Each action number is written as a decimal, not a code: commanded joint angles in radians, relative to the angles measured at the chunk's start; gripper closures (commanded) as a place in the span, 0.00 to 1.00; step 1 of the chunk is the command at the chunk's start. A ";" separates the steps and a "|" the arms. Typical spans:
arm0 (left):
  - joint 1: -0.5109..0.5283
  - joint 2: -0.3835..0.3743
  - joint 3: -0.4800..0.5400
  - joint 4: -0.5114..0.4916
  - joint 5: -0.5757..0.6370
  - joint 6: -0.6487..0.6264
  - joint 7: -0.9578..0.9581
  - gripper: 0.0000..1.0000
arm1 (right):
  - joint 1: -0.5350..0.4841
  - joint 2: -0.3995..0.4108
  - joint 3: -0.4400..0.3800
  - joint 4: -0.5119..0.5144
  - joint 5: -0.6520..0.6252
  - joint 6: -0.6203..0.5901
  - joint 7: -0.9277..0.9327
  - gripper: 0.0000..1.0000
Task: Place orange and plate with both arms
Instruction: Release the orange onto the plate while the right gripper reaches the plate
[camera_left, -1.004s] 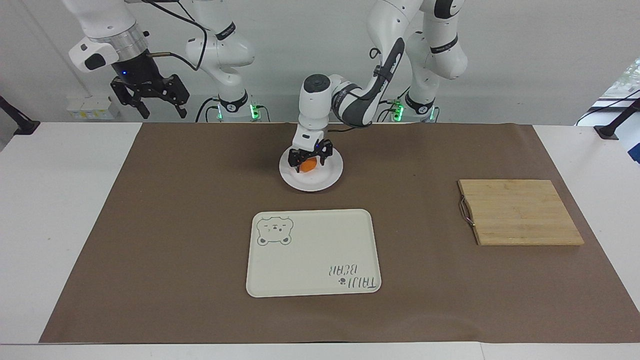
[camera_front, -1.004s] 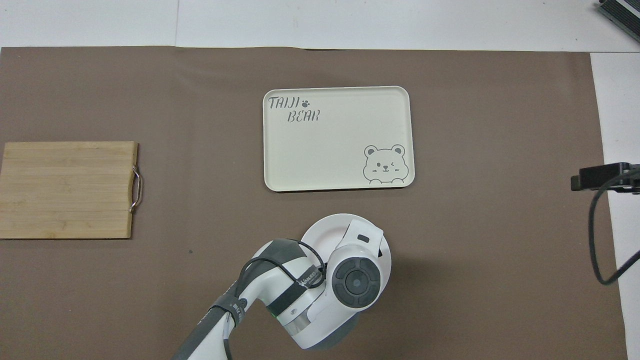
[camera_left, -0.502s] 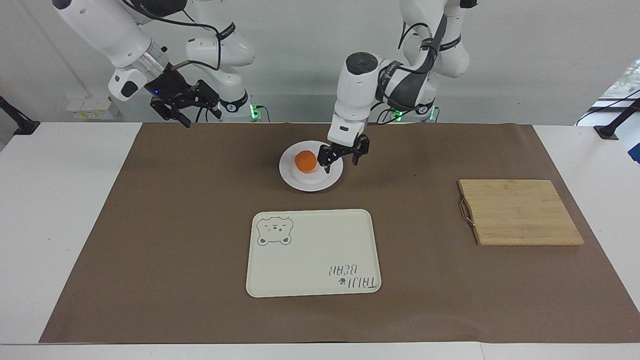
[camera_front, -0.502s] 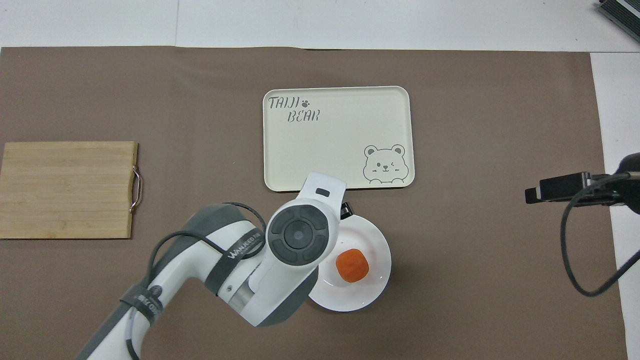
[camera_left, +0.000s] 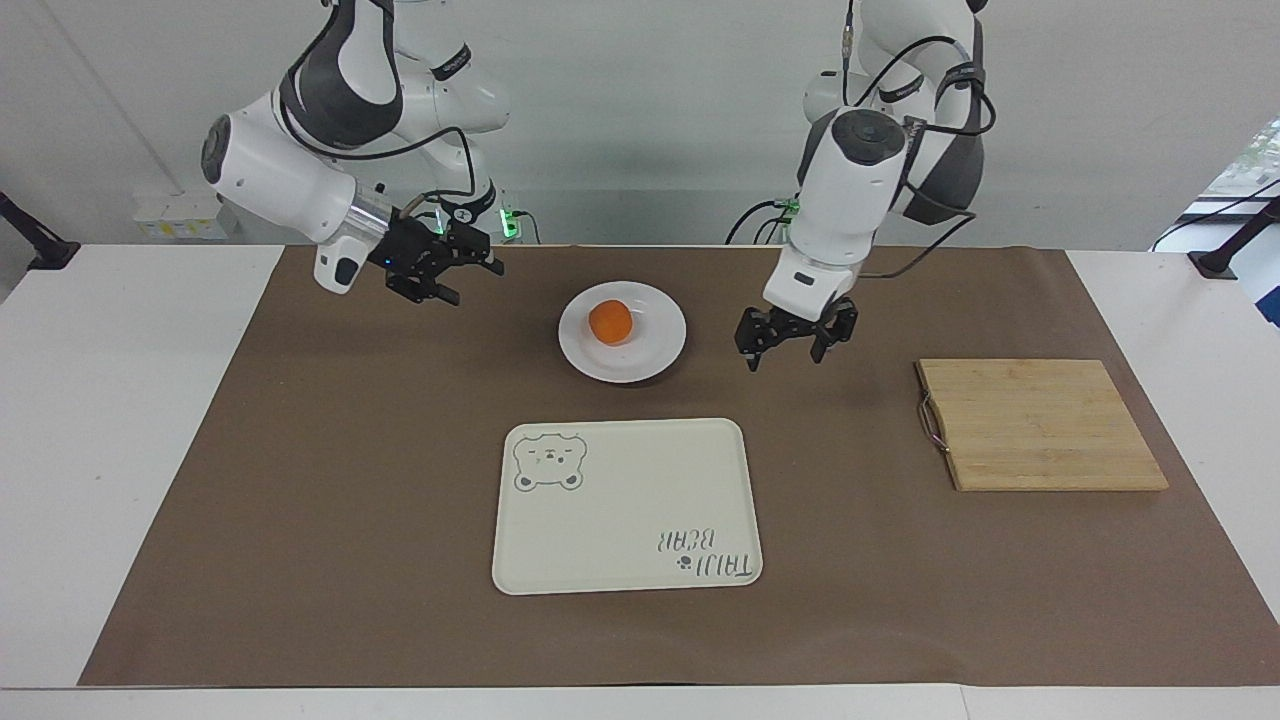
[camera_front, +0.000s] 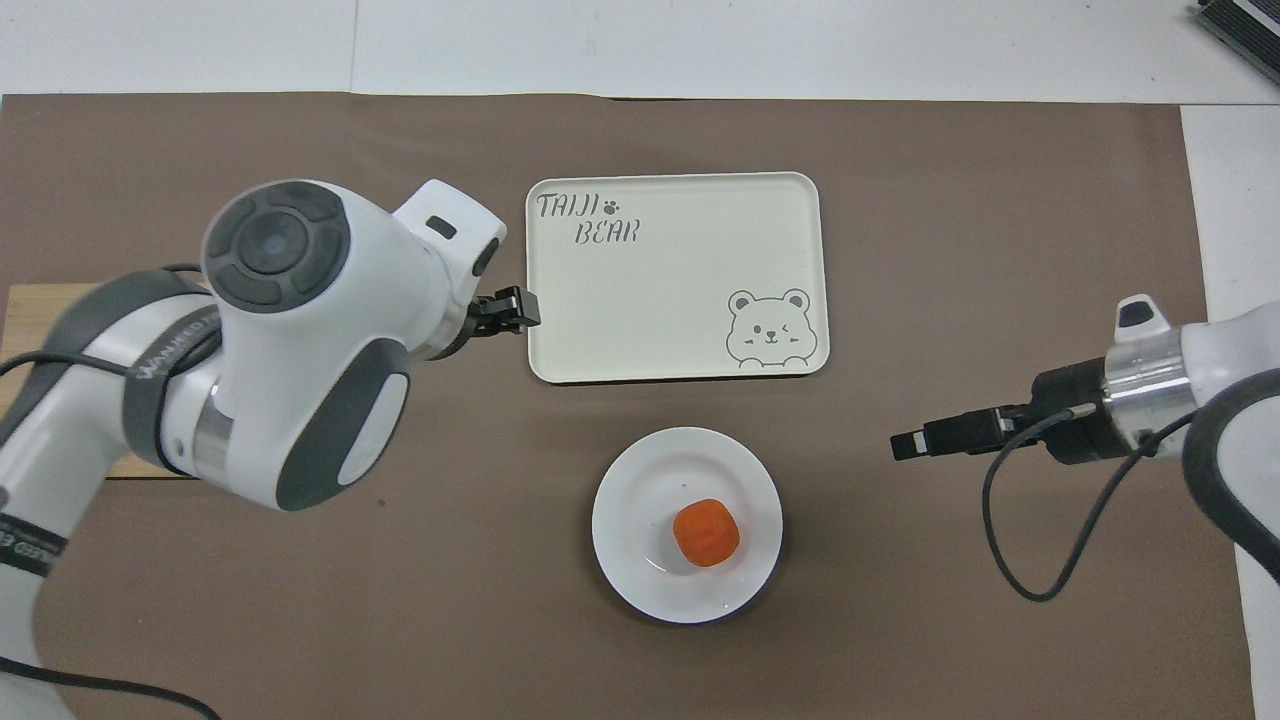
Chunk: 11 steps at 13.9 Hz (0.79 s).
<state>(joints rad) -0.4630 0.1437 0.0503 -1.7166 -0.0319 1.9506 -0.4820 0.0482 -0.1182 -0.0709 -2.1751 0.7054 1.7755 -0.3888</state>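
Note:
The orange (camera_left: 610, 322) (camera_front: 706, 532) rests on the white plate (camera_left: 652, 345) (camera_front: 640, 500), near the robots' edge of the brown mat. Nothing grips either one. My left gripper (camera_left: 790, 350) (camera_front: 510, 308) hangs open and empty above the mat, between the plate and the cutting board. The right gripper (camera_left: 468, 280) (camera_front: 915, 442) is open and empty too. It is tilted sideways with its fingers pointing toward the plate, a short gap away, above the mat on the right arm's side of the plate.
A cream tray with a bear drawing (camera_left: 625, 505) (camera_front: 675, 280) lies farther from the robots than the plate. A bamboo cutting board (camera_left: 1040, 425) sits toward the left arm's end of the table. A brown mat (camera_left: 300, 500) covers the table.
The left gripper let go of the orange on the plate, rose and swung toward the cutting board. The right arm came down and in toward the plate.

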 joint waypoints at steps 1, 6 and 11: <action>0.085 -0.016 -0.007 0.055 0.000 -0.081 0.164 0.00 | 0.030 0.003 0.010 -0.100 0.122 0.062 -0.061 0.00; 0.228 -0.059 -0.006 0.054 0.000 -0.107 0.380 0.00 | 0.067 0.081 0.011 -0.207 0.256 0.166 -0.220 0.00; 0.351 -0.087 -0.004 0.054 0.000 -0.149 0.512 0.00 | 0.076 0.121 0.011 -0.284 0.351 0.212 -0.323 0.00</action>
<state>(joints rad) -0.1541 0.0799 0.0559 -1.6629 -0.0319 1.8416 -0.0243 0.1251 0.0144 -0.0611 -2.4195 1.0078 1.9667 -0.6694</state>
